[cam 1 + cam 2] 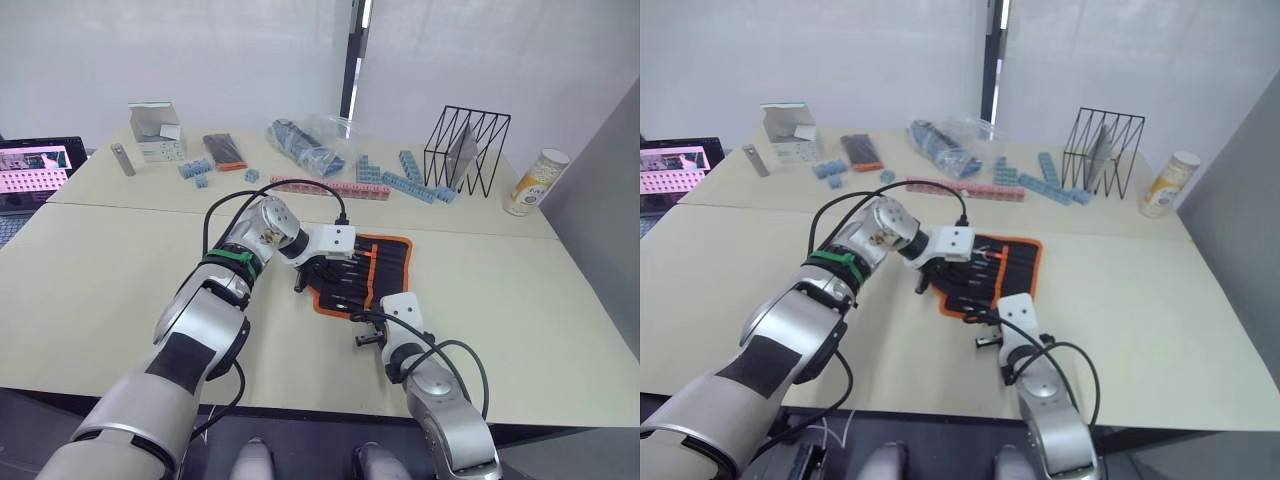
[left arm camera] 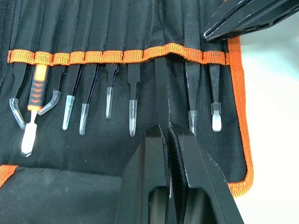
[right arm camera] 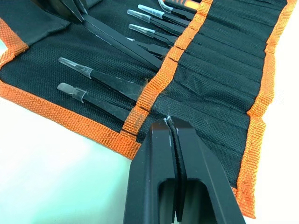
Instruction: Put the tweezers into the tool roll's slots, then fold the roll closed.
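Two beige tables (image 1: 90, 270) meet before a white wall. The tool roll (image 1: 385, 262) lies open (orange trim showing) on the near one. Left end effector (image 2: 167, 135) is closed on one tweezers (image 2: 161, 88) half in a slot. Right end effector (image 3: 171, 128), fingers together and empty, rests on the roll's edge.

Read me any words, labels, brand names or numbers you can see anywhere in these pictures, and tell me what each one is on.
No text can be read anywhere.
Yellow canister: it bears a label, too small to read.
White box: dark marks on its front, too blurred to read.
Laptop screen: pink rows of marks, not legible.
Tool roll and tweezers: no lettering visible.
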### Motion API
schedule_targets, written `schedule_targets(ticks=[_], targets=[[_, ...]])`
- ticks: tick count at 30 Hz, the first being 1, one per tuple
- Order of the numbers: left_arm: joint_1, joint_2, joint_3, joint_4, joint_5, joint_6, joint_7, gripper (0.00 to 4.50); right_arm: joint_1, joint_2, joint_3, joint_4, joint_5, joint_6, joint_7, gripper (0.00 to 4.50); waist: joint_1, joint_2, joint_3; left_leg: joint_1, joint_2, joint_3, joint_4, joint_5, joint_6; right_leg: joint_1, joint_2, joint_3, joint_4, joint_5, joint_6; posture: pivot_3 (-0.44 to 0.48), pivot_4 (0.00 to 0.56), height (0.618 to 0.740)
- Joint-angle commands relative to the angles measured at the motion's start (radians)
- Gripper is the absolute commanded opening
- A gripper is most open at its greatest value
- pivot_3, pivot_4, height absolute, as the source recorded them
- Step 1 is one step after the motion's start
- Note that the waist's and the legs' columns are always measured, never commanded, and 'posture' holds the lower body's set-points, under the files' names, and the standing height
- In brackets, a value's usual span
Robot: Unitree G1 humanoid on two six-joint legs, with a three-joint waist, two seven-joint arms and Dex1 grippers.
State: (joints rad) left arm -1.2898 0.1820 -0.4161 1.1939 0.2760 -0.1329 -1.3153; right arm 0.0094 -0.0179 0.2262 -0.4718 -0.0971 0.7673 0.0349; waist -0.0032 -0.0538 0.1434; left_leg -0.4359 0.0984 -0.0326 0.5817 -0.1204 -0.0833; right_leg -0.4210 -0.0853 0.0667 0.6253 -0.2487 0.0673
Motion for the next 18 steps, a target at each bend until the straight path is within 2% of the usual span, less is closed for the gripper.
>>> schedule_targets(ticks=[1,18], targets=[[-0.027,-0.068,0.003,0.009,0.006,-0.03,0.023,0.04,0.053,0.0,0.036,0.08,0.011,0.098,0.015,0.0,0.004,0.0,0.0,0.0,0.0,0.0,0.0,0.0,0.0,0.0,0.0,0.0,0.0,0.0,0.0,0.0,0.15,0.74],[-0.035,-0.166,0.018,0.083,0.054,-0.036,0.159,0.04,0.071,0.011,0.047,0.055,-0.002,0.113,0.016,0.0,0.014,0.0,0.0,-0.002,0.0,-0.001,0.007,-0.001,0.0,0.001,0.0,0.0,0.003,0.0,0.0,0.0,0.15,0.74]])
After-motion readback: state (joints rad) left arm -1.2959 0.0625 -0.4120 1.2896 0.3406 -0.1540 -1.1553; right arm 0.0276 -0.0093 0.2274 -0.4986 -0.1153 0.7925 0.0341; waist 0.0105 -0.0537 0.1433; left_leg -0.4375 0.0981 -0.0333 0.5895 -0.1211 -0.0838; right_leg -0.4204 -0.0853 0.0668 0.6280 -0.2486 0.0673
